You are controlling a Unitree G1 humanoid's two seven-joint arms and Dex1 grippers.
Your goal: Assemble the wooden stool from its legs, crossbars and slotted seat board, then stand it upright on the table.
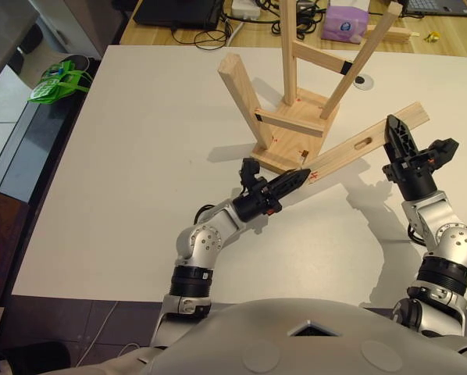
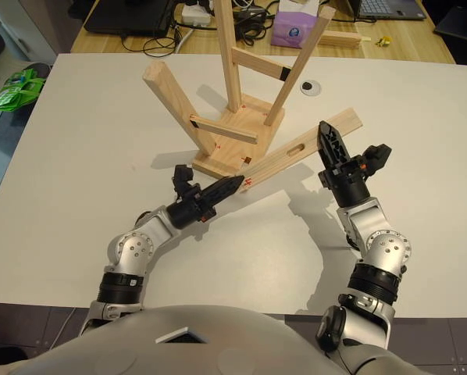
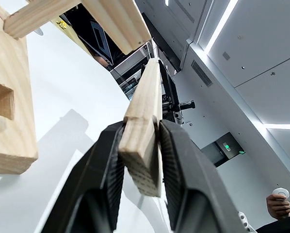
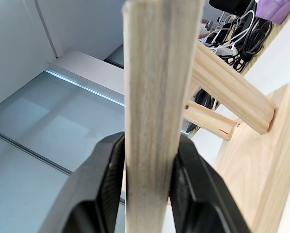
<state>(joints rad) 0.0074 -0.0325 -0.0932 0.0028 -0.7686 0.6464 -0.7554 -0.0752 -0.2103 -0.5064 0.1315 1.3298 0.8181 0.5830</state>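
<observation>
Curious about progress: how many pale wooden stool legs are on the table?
4. Three rise from the inverted wooden seat board: left leg, centre leg, right leg. The fourth leg is gripped by left gripper and right gripper.

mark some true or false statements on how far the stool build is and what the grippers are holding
1. The left gripper and the right gripper are both shut on the same loose leg. True.
2. The stool stands upright on the table. False: its seat board lies flat on the table, with the fitted legs pointing up.
3. Three legs are set in the seat board. True.
4. The loose leg has no slot. False: a slot is cut in it, in the stretch between the two grippers.
</observation>
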